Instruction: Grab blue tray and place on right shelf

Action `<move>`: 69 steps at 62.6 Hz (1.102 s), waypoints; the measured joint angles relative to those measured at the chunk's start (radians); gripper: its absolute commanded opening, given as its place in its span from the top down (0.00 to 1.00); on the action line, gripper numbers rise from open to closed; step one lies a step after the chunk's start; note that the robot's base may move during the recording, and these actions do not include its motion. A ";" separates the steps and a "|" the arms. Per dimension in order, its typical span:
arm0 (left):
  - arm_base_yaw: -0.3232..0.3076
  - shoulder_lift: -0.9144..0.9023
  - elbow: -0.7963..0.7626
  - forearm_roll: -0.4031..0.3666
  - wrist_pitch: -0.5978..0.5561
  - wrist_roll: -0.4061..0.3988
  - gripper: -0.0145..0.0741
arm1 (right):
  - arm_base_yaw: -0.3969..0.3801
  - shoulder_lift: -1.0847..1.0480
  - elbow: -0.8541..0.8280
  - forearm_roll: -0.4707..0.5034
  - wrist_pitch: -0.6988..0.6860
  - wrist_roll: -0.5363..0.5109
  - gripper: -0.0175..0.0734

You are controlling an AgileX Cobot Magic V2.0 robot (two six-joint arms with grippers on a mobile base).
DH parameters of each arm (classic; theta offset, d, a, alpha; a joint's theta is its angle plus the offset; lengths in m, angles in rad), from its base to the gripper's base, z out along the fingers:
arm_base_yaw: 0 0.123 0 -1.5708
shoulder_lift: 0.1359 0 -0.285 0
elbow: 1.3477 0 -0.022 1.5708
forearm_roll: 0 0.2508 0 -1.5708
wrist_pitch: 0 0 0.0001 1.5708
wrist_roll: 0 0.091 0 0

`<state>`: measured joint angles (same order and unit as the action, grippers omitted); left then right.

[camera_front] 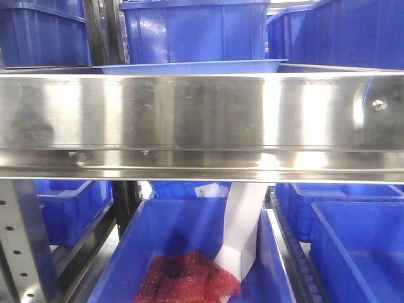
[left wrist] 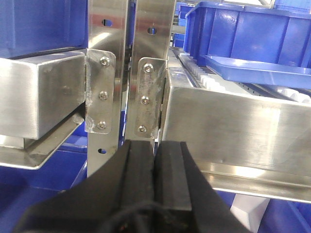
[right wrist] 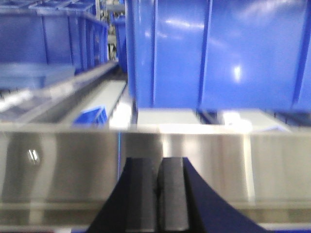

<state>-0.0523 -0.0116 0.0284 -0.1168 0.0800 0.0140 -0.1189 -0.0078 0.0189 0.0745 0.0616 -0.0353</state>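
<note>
- Stainless steel fills the front view: the broad shiny front rail of the right shelf (camera_front: 202, 120) runs across the whole picture.
- The blue tray (camera_front: 189, 67) lies on that shelf just behind the rail, with only its flared light-blue rim showing above the steel edge.
- A deep dark-blue bin (camera_front: 192, 28) stands right behind the tray; more such bins sit to either side.
- Below the rail, another blue bin (camera_front: 126, 252) holds a red mesh bag (camera_front: 186, 278) and a white piece (camera_front: 243, 233) leaning beside it.
- In the left wrist view the tray (left wrist: 257, 70) rests on the shelf's rollers, behind the steel rail, in front of a dark-blue bin (left wrist: 243, 34).
- The left tool (left wrist: 154, 165) has its black pads pressed together, with nothing between them, below two bolted uprights (left wrist: 129, 73).
- The right tool (right wrist: 160, 194) is also pressed together and empty, in front of the rail; the view is blurred.
</note>
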 measured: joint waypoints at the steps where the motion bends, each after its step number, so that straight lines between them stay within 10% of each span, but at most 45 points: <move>1: 0.000 0.000 0.000 0.000 0.000 0.000 0.89 | 0.000 0.000 0.002 0.000 0.000 0.000 0.75; 69: 0.000 0.000 0.000 0.000 0.000 0.000 0.89 | 0.000 -0.002 0.010 0.004 0.004 0.000 0.75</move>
<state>-0.0523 -0.0116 0.0284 -0.1168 0.0801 0.0140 -0.1189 -0.0103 0.0286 0.0782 0.0660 -0.0353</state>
